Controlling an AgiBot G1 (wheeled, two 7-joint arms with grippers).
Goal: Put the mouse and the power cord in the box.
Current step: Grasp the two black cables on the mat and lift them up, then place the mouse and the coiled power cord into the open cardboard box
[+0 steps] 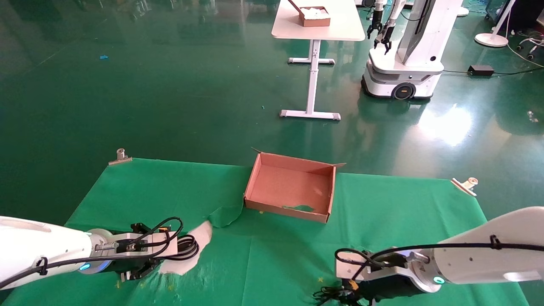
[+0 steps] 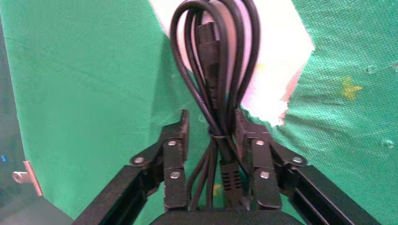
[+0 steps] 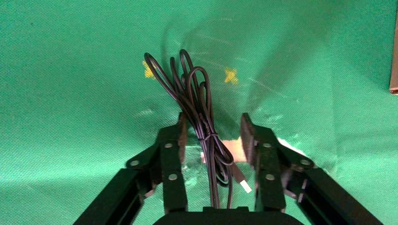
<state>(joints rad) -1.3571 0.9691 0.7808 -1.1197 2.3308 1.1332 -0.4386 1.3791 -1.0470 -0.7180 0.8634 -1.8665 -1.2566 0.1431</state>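
Left gripper (image 2: 212, 140) is low over the near left part of the green-clothed worktop (image 1: 382, 212), at a torn patch in the cloth where a white surface shows. Its fingers (image 2: 174, 150) stand apart on either side of the power cord (image 2: 213, 70), a thick black cable wound in long loops and tied at the waist. One finger appears to touch the bundle; the other is clear of it, so the cord is straddled, not clamped. The placement suggests a grasp lined up on the tied waist, where the loops are narrowest and will hold together when lifted.

Right gripper (image 3: 212, 140) is low over the near right part of the worktop. Its fingers (image 3: 171, 150) are likewise apart, with a bundle of thin black cable (image 3: 197, 98) lying between them, tied mid-length, a USB plug (image 3: 241, 180) showing near the palm. This reads as the cable of the mouse; the small black oval mouse body is not visible in any view, so its position cannot be confirmed. No grip is closed on the cable.

The shallow brown cardboard box (image 1: 293, 208) sits at the middle of the worktop toward the far edge, between the two arms and well apart from both. Its low walls stand upright, corner flaps out. It holds nothing; only the bare floor shows, with a torn hole in it by the near wall.

Judgement: neither item is yet secured or boxed.
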